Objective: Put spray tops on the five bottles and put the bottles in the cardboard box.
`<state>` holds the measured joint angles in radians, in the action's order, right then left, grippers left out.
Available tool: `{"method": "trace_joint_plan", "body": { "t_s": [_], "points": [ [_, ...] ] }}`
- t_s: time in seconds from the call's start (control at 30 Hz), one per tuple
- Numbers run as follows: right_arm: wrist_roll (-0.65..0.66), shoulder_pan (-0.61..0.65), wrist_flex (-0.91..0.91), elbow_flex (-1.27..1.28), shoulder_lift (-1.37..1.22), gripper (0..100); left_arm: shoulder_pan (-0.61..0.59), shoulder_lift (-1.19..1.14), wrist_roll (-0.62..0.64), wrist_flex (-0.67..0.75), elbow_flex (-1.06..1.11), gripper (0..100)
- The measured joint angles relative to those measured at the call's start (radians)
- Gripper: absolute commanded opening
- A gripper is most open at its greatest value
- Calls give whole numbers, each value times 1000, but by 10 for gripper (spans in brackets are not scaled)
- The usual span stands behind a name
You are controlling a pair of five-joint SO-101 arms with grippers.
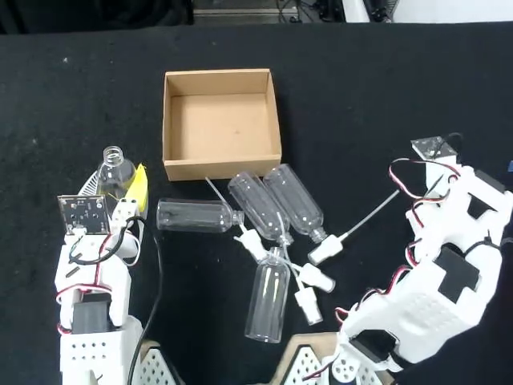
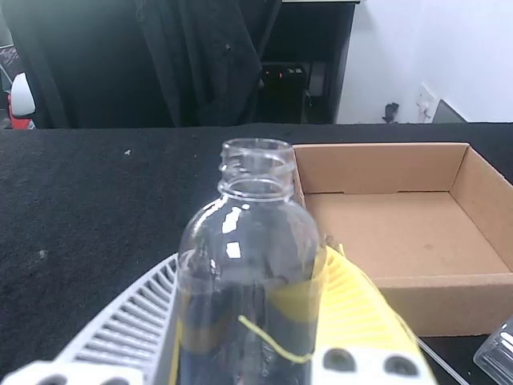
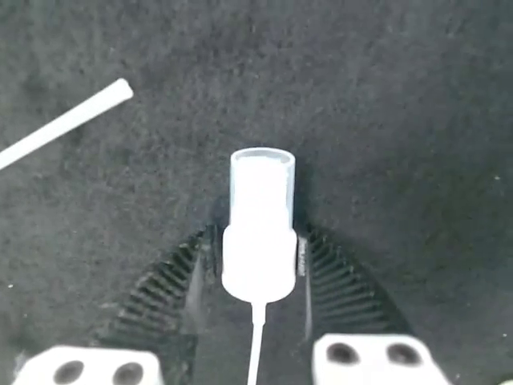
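My left gripper (image 1: 120, 183) is shut on a clear, uncapped bottle (image 1: 115, 167) and holds it upright just left of the cardboard box (image 1: 220, 120). In the left wrist view the bottle (image 2: 248, 241) stands between the white and yellow fingers (image 2: 353, 305), its open neck up. My right gripper (image 3: 256, 241) is shut on a white spray top (image 3: 260, 233), whose thin tube runs back toward the camera. The right arm (image 1: 449, 249) stands at the table's right. Several bare bottles (image 1: 268, 297) and loose spray tops (image 1: 325, 250) lie in the middle.
The box (image 2: 401, 216) is open and holds nothing. One lying bottle (image 1: 196, 215) points away from the left arm; two more (image 1: 276, 200) lie side by side just below the box. Another top's tube end (image 3: 80, 116) lies on the black cloth by my right gripper.
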<state>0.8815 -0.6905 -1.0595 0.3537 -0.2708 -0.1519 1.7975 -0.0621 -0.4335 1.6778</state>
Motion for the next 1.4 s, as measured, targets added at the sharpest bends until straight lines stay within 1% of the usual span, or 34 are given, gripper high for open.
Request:
{"method": "trace_joint_plan", "body": {
  "t_s": [0.07, 0.13, 0.17, 0.3, 0.4, 0.5, 0.57, 0.63, 0.7, 0.8, 0.93, 1.03, 1.07, 1.13, 1.23, 1.3, 1.4],
  "points": [
    [0, 0, 0, -3, -3, 5, 0, 0, 0, 0, 0, 34],
    [-20, -2, 2, -18, -8, 26, 0, 0, 0, 0, 0, 34],
    [-37, -3, 2, -14, 0, 11, 0, 0, 0, 0, 0, 34],
    [-91, 0, -51, -9, 72, 10, 0, 0, 0, 0, 0, 34],
    [-152, 32, -123, -9, 207, 10, 0, 0, 0, 0, 0, 34],
    [-249, 83, -190, -9, 381, 10, 0, 0, 0, 0, 0, 37],
    [-315, 137, -232, -9, 509, 10, 0, 0, 0, 12, 0, 62],
    [-377, 210, -272, -9, 646, 11, 0, 0, 0, 69, 0, 89],
    [-439, 304, -295, -9, 783, 11, 0, 0, 0, 106, 0, 117],
    [-540, 480, -298, -9, 976, 11, 0, 0, 0, 97, 0, 138],
    [-697, 729, -196, -9, 1169, 11, 0, 0, 0, 92, 0, 137],
    [-809, 887, -72, -9, 1229, 11, 0, 0, 0, 92, 0, 131],
    [-839, 931, -28, -9, 1234, 11, 0, 0, 0, 92, 0, 109],
    [-884, 996, 55, -8, 1235, 11, 0, 0, 0, 92, 0, 26],
    [-914, 1069, 195, 23, 1237, 11, 0, 0, 0, 94, 0, 45],
    [-907, 1126, 282, 61, 1237, 11, 0, 0, 0, 106, 0, 27],
    [-885, 1178, 391, 109, 1237, 11, 0, 0, 0, 115, 0, 31]
  ]
}}
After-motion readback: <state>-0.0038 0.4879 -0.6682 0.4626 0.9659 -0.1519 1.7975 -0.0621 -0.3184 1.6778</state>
